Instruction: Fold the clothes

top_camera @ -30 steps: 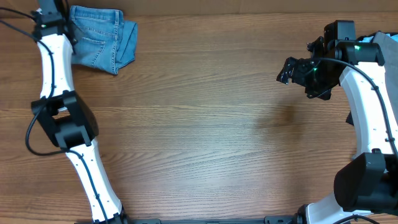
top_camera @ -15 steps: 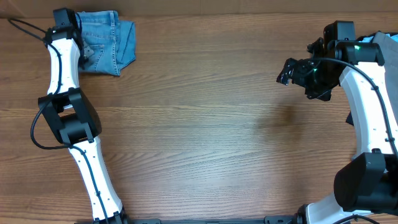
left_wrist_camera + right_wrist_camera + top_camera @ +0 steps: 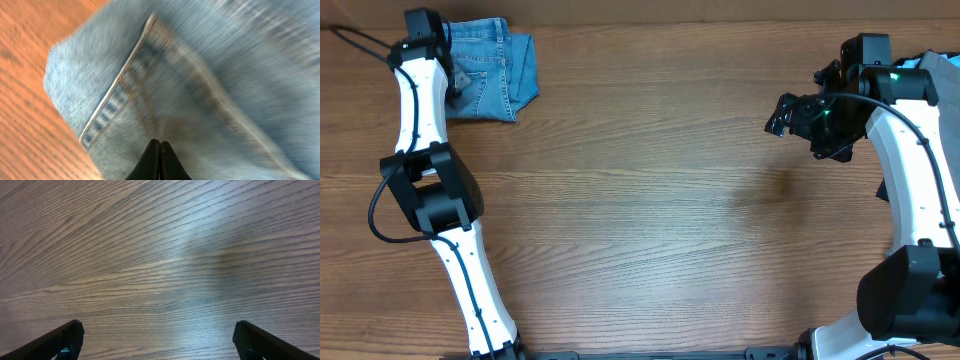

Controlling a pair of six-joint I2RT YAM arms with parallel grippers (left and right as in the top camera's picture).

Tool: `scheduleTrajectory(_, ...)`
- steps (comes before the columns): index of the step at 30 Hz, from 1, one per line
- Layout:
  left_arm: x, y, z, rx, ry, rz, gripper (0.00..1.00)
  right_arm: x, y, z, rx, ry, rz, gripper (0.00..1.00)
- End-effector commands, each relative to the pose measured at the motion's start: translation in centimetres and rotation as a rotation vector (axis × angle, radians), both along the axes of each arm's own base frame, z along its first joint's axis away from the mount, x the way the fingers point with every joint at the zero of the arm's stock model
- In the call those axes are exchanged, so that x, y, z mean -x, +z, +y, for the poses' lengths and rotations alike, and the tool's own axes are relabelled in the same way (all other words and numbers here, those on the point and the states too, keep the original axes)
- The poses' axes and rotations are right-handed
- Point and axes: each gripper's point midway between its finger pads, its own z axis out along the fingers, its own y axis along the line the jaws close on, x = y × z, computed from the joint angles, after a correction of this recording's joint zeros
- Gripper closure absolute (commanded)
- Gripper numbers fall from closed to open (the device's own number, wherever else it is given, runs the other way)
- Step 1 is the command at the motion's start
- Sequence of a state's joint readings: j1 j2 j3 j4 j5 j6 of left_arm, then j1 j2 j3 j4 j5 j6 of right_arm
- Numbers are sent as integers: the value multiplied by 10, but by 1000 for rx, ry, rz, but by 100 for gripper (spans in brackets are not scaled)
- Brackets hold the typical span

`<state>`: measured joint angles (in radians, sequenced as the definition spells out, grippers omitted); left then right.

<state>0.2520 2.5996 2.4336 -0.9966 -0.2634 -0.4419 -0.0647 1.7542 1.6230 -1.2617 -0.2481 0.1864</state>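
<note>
Seeing folded light-blue denim jeans [image 3: 492, 68] with tan seam stitching, we read left gripper [image 3: 159, 149] closed tip-to-tip over them, right gripper [image 3: 157, 330] well apart, wide open, empty.

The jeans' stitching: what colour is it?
Orange-brown stitching on light blue jeans; the left wrist view shows it best.

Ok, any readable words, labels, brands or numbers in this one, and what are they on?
None can be read. The jeans show only stitching, which is blurred in the left wrist view, and no tag or brand patch is visible. The table shows only wood grain.
</note>
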Motion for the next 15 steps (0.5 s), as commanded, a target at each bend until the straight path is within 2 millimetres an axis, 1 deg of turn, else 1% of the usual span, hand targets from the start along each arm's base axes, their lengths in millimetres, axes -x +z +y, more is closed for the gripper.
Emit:
scheduleTrajectory(1,-27,76,-24,14,-51,-193,96,-5,9,1,-5,6,-37,0)
scheduleTrajectory(5,-48,82,-50,36,-110,-262,96,-6,10,1,-4,6,-42,0)
scheduleTrajectory(9,-72,95,-72,20,-154,-353,96,-6,10,1,-4,6,-42,0)
scheduleTrajectory(12,-88,103,-82,6,-179,-424,96,-6,10,1,-4,6,-42,0)
scheduleTrajectory(15,-101,96,-85,0,-187,-462,96,-6,10,1,-4,6,-41,0)
